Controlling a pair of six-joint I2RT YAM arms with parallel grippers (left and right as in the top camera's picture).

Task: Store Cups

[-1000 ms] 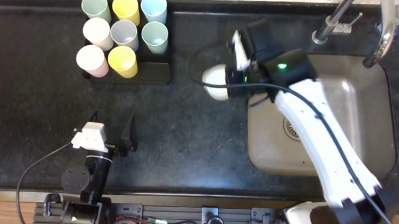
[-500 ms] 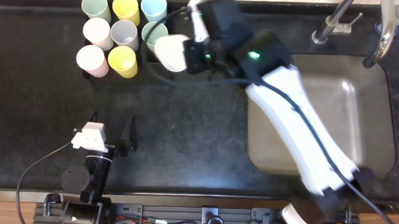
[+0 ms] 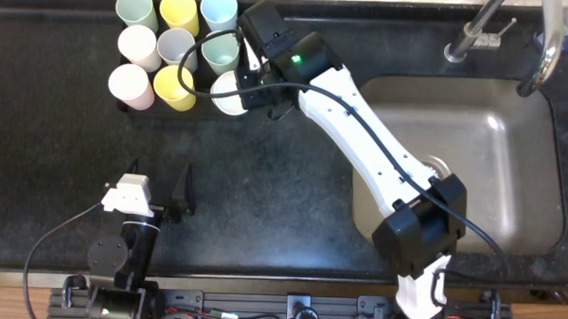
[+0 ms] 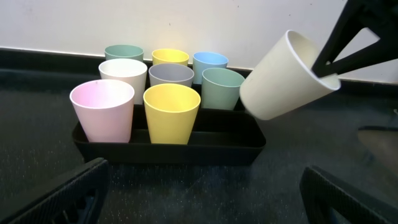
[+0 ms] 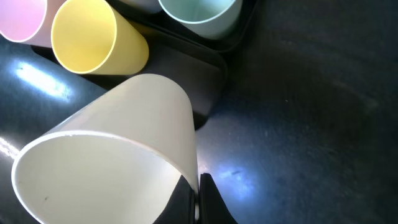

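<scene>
Currently the right tool [image 3: 253, 83] pinches the white cup [image 4: 283, 78] by its rim, one finger inside and one outside. It holds the cup tilted above the vacant corner slot of the tray [image 4: 186, 152], bordered by the yellow cup [image 4: 171, 112] and the green cup [image 4: 222, 87]. Bring the cup upright, centre its base over the slot, lower until it seats, then release. Watch both neighbouring rims and the tray's corner wall, which lie just beside the descent path. Withdraw over the open surface [image 3: 264, 197] beside that corner. The left tool [image 3: 160, 174], spread wide and holding nothing, sits well apart from the tray.
</scene>
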